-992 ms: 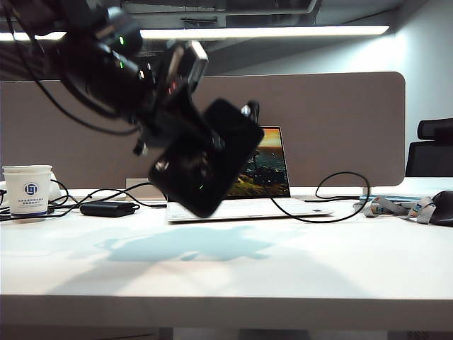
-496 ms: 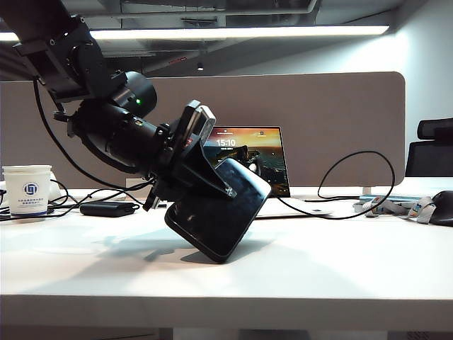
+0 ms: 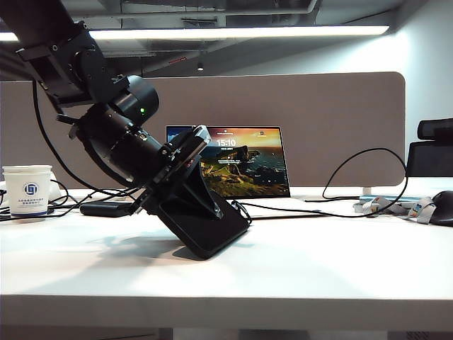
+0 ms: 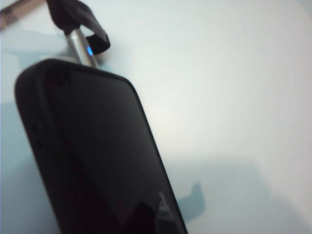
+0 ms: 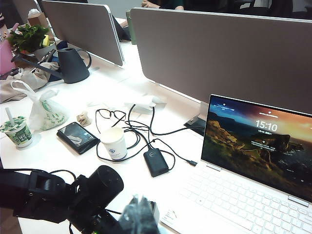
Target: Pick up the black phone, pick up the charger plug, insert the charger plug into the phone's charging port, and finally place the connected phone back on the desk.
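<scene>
Black phone [image 3: 205, 219], a thin glossy slab with rounded corners, sits low in the centre-left of the exterior view, tilted, its lower corner touching the wide white desk [image 3: 297, 276] while the left gripper [image 3: 185, 185] presses against its upper part. In the left wrist view the phone [image 4: 97, 156] fills the lower left, and the charger plug [image 4: 82, 48], a small silver-sleeved connector showing a blue light on a thin black cable, is seated in the short end edge at the upper left, where the charging port must lie hidden. So the final step is in hand, I judge: setting the connected phone down. Whether the left fingers are already parting I cannot tell from these views; the phone is not lying flat, so it seems supported by them. The next move calls for letting the slab settle flat without snagging the cable, then a clean release and retreat.

The right gripper's fingers are not clearly seen; a dark blurred shape at the bottom of the right wrist view may be part of it, and it is shut, holding nothing visible. Behind stand an open silver laptop [image 3: 244, 166] and a white paper cup [image 3: 28, 190] at the left edge.
</scene>
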### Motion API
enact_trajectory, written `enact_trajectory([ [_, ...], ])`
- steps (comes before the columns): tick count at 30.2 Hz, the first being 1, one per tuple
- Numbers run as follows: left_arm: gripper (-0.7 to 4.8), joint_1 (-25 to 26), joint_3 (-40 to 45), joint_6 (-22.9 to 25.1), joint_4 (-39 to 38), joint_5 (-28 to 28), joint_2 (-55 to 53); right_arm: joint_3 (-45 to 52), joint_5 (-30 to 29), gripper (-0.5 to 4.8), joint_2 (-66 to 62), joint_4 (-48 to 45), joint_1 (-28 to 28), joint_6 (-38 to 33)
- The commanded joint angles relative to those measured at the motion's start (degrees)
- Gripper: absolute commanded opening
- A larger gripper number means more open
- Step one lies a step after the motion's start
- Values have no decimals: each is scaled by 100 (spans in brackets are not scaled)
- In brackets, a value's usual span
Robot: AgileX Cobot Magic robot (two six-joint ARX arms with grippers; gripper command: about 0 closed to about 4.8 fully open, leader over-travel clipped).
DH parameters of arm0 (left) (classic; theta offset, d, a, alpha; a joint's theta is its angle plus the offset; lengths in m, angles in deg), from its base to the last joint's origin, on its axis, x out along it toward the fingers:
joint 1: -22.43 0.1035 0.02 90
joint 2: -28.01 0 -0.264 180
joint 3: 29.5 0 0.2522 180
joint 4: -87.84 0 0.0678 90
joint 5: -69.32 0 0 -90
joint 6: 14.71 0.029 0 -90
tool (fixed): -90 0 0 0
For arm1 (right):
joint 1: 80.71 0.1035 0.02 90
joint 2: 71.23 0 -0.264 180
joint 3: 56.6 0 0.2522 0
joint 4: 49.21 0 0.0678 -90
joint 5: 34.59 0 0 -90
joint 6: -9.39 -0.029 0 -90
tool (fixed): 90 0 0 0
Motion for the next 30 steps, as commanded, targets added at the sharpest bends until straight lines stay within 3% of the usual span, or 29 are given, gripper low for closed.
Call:
enact_trajectory([
  [1, 176, 7, -17, 90, -48, -474, -17, -17, -11, -9, 33, -68, 2, 17],
  [4, 290, 7, -28, 90, -57, -503, -11, -17, -11, -9, 33, -63, 2, 17],
  [7, 354, 7, -31, 92, -61, -505, 0, -17, -11, -9, 33, -63, 2, 17],
  [11, 355, 13, -31, 92, -63, -568, 111, -17, -11, -9, 33, -70, 2, 15],
  [18, 349, 26, -31, 173, -214, -1172, 776, -20, -11, -9, 42, -74, 2, 15],
  [20, 308, 44, -31, 267, -291, -1303, 1064, -20, -11, -9, 42, -72, 2, 9],
  [22, 166, 48, -31, 267, -380, -1453, 1381, -20, -7, -9, 42, -76, 2, 9],
  [23, 53, 50, -31, 262, -428, -1521, 1572, -20, 15, -9, 42, -83, 2, 9],
  [24, -17, 50, -28, 260, -459, -1633, 1729, -20, 94, -9, 42, -87, 2, 9],
  [30, -6, 46, -28, 234, -498, -2750, 2870, -17, 1082, -9, 273, 2, 2, 17],
])
